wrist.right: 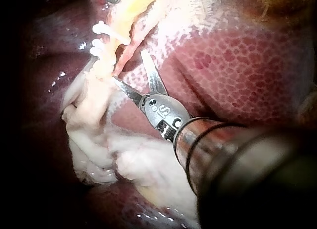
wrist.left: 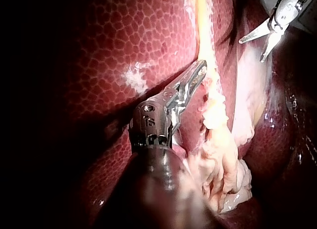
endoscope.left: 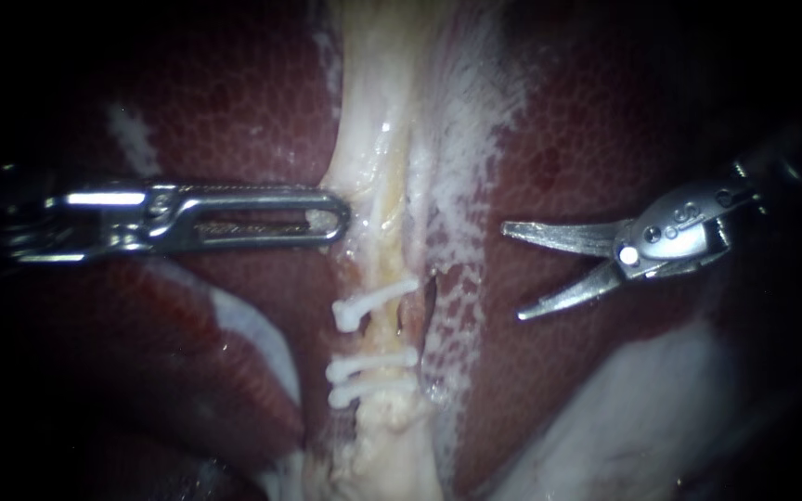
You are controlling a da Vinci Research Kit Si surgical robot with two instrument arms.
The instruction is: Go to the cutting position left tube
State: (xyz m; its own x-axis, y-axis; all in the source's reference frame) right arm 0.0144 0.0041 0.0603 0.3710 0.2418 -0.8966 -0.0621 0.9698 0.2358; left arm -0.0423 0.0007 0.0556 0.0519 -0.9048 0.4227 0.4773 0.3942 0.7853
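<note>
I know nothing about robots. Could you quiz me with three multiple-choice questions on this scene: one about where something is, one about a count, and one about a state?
1. Where is the tip of the right instrument?
A) clamped on a clip
B) over the liver, beside the tube, not touching it
C) buried under tissue

2. How many white clips cross the tube?
A) one
B) three
C) five

3. The right instrument's blades are:
A) open
B) shut
C) shut on the tube

Answers:
1 B: dark liver shows between its tip and the tube.
2 B: one clip sits above a close pair.
3 A: a wide gap shows between the blades, with nothing gripped.
</note>
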